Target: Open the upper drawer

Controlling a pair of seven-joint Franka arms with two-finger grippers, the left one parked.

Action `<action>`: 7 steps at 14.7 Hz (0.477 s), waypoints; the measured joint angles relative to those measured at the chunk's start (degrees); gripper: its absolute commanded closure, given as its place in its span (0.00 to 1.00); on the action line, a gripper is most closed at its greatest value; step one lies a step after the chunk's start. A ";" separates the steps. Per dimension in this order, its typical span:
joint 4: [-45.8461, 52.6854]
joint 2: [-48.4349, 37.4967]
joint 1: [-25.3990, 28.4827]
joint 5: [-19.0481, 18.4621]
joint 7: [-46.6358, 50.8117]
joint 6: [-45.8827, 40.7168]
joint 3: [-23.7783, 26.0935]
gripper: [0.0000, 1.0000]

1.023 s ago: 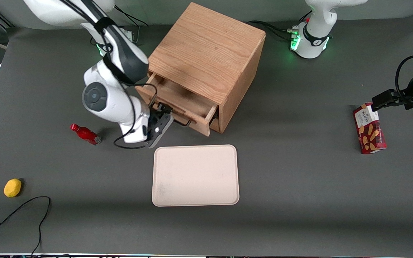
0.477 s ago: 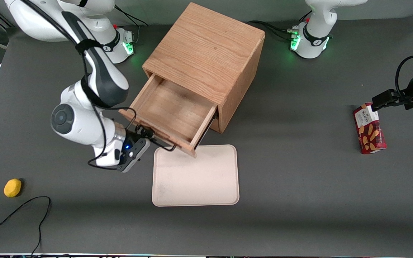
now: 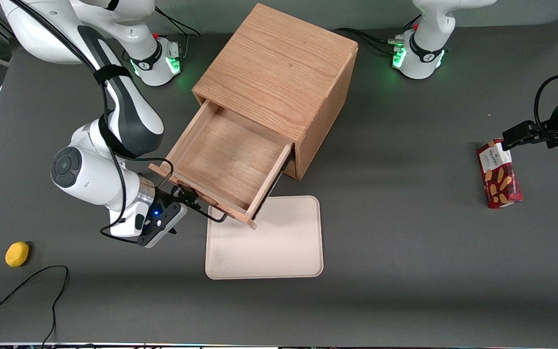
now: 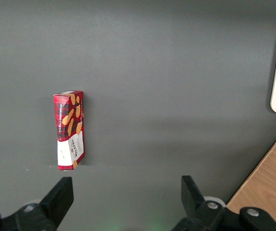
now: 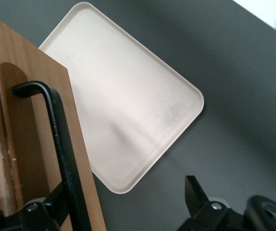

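Note:
The upper drawer (image 3: pixel 221 162) of the light-oak cabinet (image 3: pixel 279 68) stands pulled far out, and its wooden inside is bare. Its thin black wire handle (image 3: pixel 212 216) is on the drawer front, nearest the front camera. My right gripper (image 3: pixel 187 198) is at that handle. In the right wrist view the gripper (image 5: pixel 126 204) is open: one finger (image 5: pixel 49 209) lies against the handle bar (image 5: pixel 61 139) by the drawer front (image 5: pixel 30 125), and the other stands far apart over the grey table. The lower drawer is hidden under the open one.
A cream tray (image 3: pixel 279 247) lies on the table just in front of the open drawer, whose corner overhangs it; the tray also shows in the right wrist view (image 5: pixel 128 96). A yellow fruit (image 3: pixel 17 254) and a black cable (image 3: pixel 27 288) lie toward the working arm's end. A red biscuit box (image 3: pixel 499 174) lies toward the parked arm's end.
The drawer has slid much farther out toward the front camera, with my gripper moving along at the handle. The arm now hides the red bottle seen one second ago.

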 measured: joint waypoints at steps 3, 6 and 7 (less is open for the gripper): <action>1.98 -0.60 0.04 0.00 0.00 0.00 -0.11 0.00; 3.35 -4.15 -0.27 0.02 0.04 -3.06 -1.41 0.00; 3.47 -6.10 -0.53 0.10 0.06 -4.54 -2.35 0.00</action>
